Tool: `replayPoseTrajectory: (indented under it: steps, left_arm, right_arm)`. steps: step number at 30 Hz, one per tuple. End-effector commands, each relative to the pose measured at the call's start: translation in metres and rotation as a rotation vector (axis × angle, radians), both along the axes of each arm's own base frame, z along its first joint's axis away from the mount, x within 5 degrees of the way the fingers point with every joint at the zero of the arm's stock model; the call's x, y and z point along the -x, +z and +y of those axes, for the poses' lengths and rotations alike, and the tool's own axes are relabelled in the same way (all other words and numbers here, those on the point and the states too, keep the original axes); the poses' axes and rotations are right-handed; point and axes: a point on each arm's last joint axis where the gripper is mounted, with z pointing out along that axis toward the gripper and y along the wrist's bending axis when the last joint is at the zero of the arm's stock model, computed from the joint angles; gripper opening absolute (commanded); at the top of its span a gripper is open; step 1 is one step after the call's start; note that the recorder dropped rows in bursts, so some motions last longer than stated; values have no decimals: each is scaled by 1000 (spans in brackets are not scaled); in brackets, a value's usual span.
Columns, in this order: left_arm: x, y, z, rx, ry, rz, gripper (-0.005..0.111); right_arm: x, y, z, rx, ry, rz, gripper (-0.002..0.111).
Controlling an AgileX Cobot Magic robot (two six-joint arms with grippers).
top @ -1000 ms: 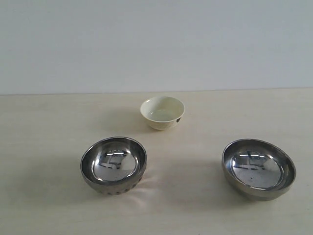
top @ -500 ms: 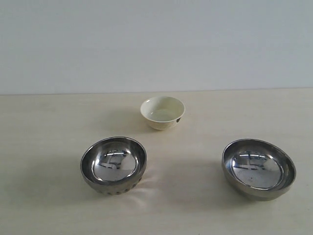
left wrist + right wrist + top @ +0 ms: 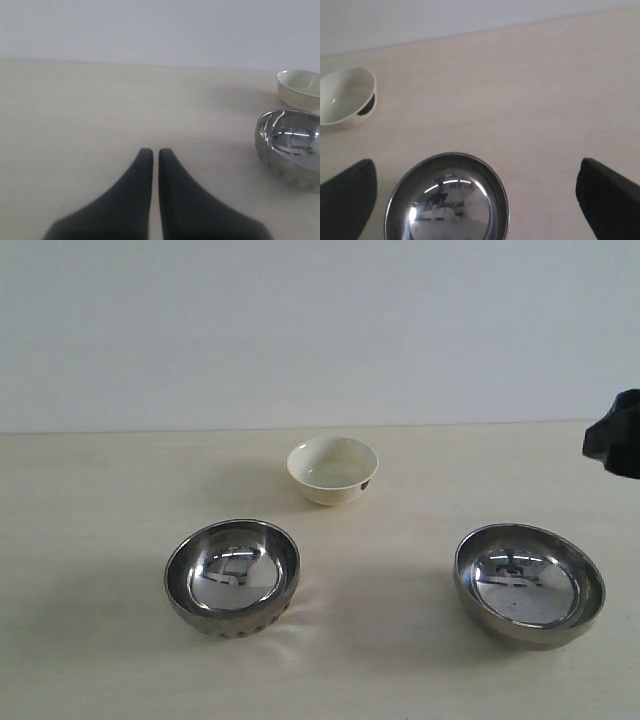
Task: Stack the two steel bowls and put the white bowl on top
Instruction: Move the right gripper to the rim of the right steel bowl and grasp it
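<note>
Right claw [image 3: 476, 197]: spread wide, empty, over right steel bowl [image 3: 528, 583].
Left claw [image 3: 155, 155]: pinched narrow, empty.
Left steel bowl [image 3: 232, 575]: left of centre, mid-desk.
White bowl [image 3: 332, 469]: middle, toward back edge.
Risk: slick curved rim likely slipping from grip, bowl skidding.

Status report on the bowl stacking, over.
Left end effector shut, empty. Right end effector open over right steel bowl, not touching. Left steel bowl, white bowl apart, unstacked. Nothing in the way.
</note>
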Motion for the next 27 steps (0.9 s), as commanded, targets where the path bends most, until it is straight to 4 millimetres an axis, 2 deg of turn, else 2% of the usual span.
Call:
replayPoseTrajectory:
  steps: [1, 7, 12, 27]
  left_arm:
    - [0, 0, 0, 5, -3, -7, 4]
    - [0, 0, 0, 5, -3, -7, 4]
    - [0, 0, 0, 5, -3, -7, 4]
    - [0, 0, 0, 5, -3, -7, 4]
  right_arm:
    - [-21, -26, 3, -18, -25, 109, 105]
    - [-46, -74, 7, -2, -33, 279, 105]
    - [-60, -104, 10, -26, -53, 345, 105]
    - [-69, -154, 12, -8, -53, 484, 105]
